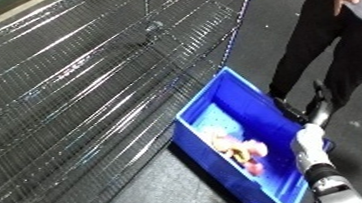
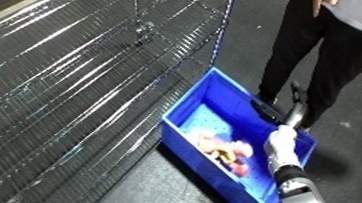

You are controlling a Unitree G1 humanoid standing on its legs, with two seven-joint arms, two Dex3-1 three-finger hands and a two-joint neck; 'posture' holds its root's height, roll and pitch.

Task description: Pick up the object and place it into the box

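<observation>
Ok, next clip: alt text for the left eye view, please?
A blue bin on a dark floor holds pinkish and yellow objects, with the robot's right forearm reaching over its right rim. A wire mesh shelf fills the left; a person's dark trousers stand behind.

Dark floor (image 1: 120, 193) carries a blue bin (image 1: 208, 95); wire shelf (image 1: 78, 80) stands just beside it.

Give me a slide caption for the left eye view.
Right forearm reaches over the right rim of a blue bin holding pink and yellow objects, beside a wire rack.
</observation>
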